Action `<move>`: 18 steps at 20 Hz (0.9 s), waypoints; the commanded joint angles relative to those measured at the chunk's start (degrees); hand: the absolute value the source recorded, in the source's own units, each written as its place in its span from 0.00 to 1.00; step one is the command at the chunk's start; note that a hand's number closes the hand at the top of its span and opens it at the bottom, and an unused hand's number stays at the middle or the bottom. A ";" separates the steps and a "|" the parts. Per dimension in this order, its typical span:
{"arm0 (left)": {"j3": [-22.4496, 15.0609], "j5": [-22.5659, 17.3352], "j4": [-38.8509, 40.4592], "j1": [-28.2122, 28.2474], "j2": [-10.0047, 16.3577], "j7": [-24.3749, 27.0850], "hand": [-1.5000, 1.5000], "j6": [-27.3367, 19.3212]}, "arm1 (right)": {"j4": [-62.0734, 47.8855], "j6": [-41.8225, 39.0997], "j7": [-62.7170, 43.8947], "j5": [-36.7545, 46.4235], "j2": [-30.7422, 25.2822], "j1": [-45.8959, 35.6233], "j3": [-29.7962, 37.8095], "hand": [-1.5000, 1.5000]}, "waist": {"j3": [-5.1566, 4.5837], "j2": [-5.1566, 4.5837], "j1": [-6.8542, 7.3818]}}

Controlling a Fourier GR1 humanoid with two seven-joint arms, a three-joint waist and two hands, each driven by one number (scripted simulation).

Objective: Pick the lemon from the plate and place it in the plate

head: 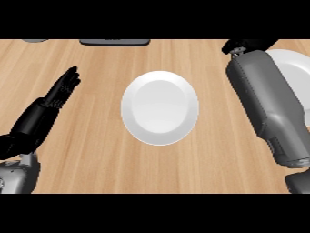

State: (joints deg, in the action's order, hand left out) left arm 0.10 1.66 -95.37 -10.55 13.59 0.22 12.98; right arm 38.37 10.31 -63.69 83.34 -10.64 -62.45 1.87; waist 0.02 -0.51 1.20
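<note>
Lemon isn't showing anywhere right now, so heads up before you commit to a move. Your right hand (246, 45) is stretched way out past the far-left edge of the far-right plate (309, 82), and the forearm covers a good chunk of that plate. That's probably why the fruit is hidden: my guess is it's under the arm or inside that hand. Only a bit of the hand pokes out near the top, so I honestly can't tell if it's open or closed on something.

Your left hand (36, 118) is parked at the left, fingers (67, 84) straight and together, pointing away from you, holding nothing. Looks like it's just resting there out of the way.

The centre plate (161, 109) sits well to the right of those fingertips, bare white, between the two arms, so I'd read that as the drop-off spot. Beyond the fingertips, at the far edge of the counter (97, 150), there's a dark flat thing (115, 42). I can't tell what it is.
</note>
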 commanded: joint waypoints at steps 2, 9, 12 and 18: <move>-2.23 2.10 -1.28 2.00 -1.59 1.52 0.50 -0.88 | -2.02 13.06 -1.87 0.19 -4.70 3.23 4.73 1.00 | 0.04 -0.15 0.29; 1.45 -1.18 -0.06 -1.92 -0.08 -1.83 0.50 0.67 | -8.51 18.93 4.91 1.09 -10.58 7.89 8.54 1.00 | 0.04 -0.11 -0.11; -0.65 0.55 -1.74 -0.35 -1.30 -1.69 0.50 0.09 | -14.12 16.21 9.18 -2.52 -13.69 5.06 12.54 1.00 | 0.06 -0.24 0.45; 0.71 -1.51 -3.28 0.62 0.15 -1.71 0.50 2.28 | -18.99 19.75 10.48 -10.11 -14.89 9.06 20.56 0.00 | 0.14 -0.44 1.13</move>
State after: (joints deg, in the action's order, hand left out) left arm 0.67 1.16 -97.14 -9.78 13.34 -0.46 14.18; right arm 23.53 28.16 -54.52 77.11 -23.56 -54.03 18.17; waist 0.12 -0.83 1.80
